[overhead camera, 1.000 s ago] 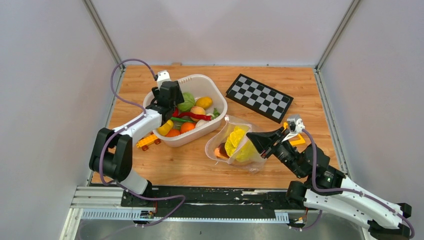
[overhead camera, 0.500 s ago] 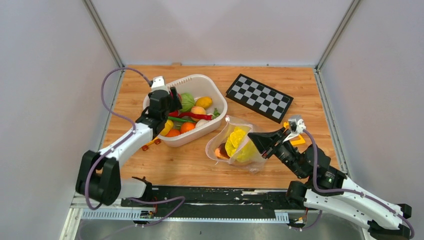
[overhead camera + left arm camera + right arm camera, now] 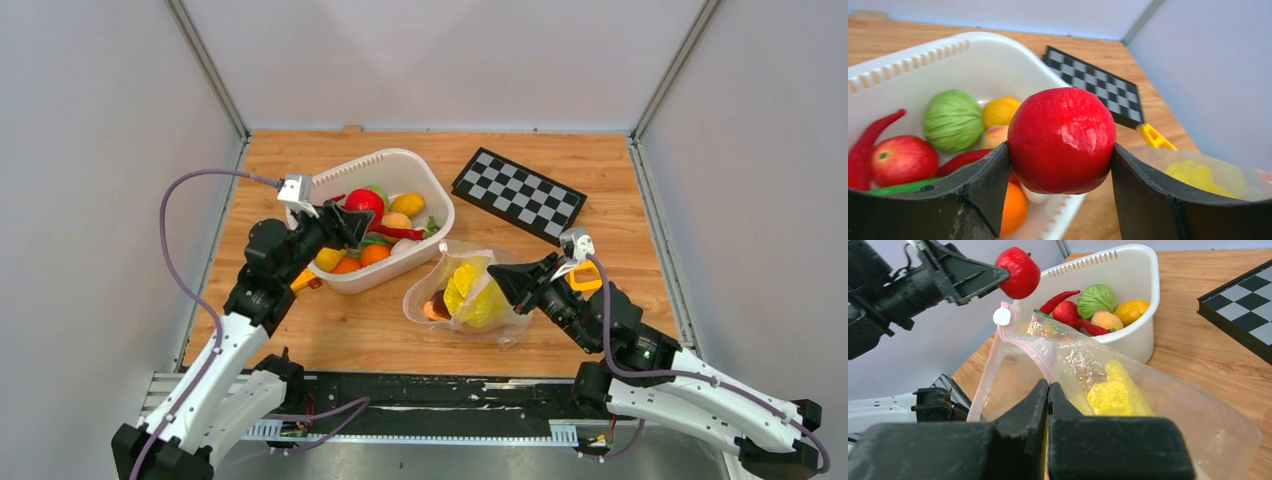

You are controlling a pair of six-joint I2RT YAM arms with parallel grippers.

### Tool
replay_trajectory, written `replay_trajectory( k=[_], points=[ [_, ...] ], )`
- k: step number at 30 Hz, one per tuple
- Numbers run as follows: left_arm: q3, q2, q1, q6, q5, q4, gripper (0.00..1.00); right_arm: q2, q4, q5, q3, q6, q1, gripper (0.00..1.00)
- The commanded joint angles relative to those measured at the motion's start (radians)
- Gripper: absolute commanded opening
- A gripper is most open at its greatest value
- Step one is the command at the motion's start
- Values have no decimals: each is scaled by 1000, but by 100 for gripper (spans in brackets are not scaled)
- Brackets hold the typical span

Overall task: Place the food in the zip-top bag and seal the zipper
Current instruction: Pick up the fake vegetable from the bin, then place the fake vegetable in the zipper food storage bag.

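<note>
Glossy plastic apple (image 3: 1062, 140); crinkly clear bag (image 3: 1198, 410) (matt wood-grain table (image 3: 620, 170)).

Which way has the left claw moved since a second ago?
Yes: upward. The left claw, gripping a red apple, has lifted out of the white basket.

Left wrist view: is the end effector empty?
No, the left end effector grips a round red fruit between its fingers, held above the white basket.

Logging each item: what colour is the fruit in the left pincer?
The fruit is glossy red; the left wrist view shows it best.
</note>
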Motion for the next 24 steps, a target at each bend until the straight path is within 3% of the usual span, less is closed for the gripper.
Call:
replay_trajectory(
  k=[1, 9, 13, 20, 24],
  points=[
    [-27, -127, 1, -62, 214, 6, 39, 12, 45, 32, -1, 25, 1, 0],
    [-51, -226, -4, -148, 524, 110, 39, 16, 85, 27, -23, 48, 1, 0],
    [-37, -241, -73, -120, 627, 109, 39, 20, 88, 30, -23, 60, 1, 0],
    [59, -155, -326, 125, 545, -142, 37, 36, 108, 17, -25, 70, 1, 0],
    [43, -142, -415, 147, 427, -129, 37, 55, 104, 15, -17, 68, 1, 0]
  ],
)
